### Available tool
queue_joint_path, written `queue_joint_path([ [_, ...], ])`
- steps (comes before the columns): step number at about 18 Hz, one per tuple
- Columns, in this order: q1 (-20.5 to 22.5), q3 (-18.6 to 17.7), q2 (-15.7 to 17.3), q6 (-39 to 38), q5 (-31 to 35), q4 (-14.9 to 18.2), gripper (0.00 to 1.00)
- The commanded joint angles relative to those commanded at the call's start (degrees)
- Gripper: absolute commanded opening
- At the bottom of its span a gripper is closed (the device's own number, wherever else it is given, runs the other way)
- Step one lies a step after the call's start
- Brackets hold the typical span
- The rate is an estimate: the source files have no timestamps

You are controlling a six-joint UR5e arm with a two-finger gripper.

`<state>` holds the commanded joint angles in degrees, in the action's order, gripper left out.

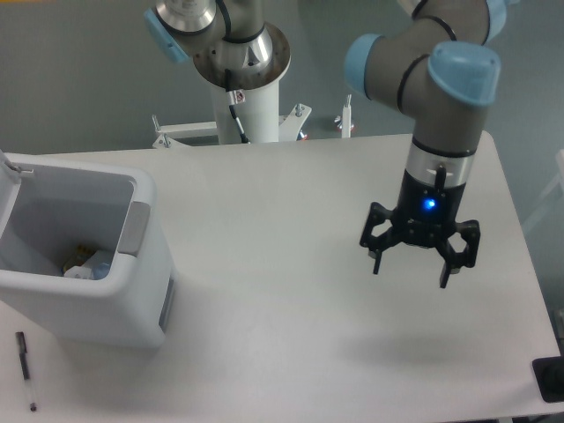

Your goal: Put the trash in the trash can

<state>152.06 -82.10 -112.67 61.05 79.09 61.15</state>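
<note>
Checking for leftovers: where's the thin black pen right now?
The thin black pen lies on the white table at the bottom-left corner of the camera view, just in front of the boxy white plastic bin.

Even, cool overhead light, sharp focus, soft shadow on the table (291,264) beneath the hand (419,267)

The large boxy white plastic trash can (97,291) has a grey panel on its right side, and inside it show pale white and light blue pieces of trash (86,263) with a small tan patch. The black two-finger gripper (411,271) carries a glowing blue light, and the grey robot arm (441,106) above it has light blue joint caps. A thin black pen (25,368) lies on the plain white table (291,352), against a flat grey-green background.
</note>
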Motion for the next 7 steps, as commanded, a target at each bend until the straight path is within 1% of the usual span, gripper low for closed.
queue_joint_path([
  [2,-0.79,0.97,-0.18,5.63,3.34,3.26,1.0],
  [3,-1.06,1.06,-0.18,8.01,4.4,4.05,1.0],
  [4,-1.06,0.89,-0.18,9.25,4.58,4.15,1.0],
  [7,-1.15,0.36,-0.09,9.44,4.67,3.63,1.0],
])
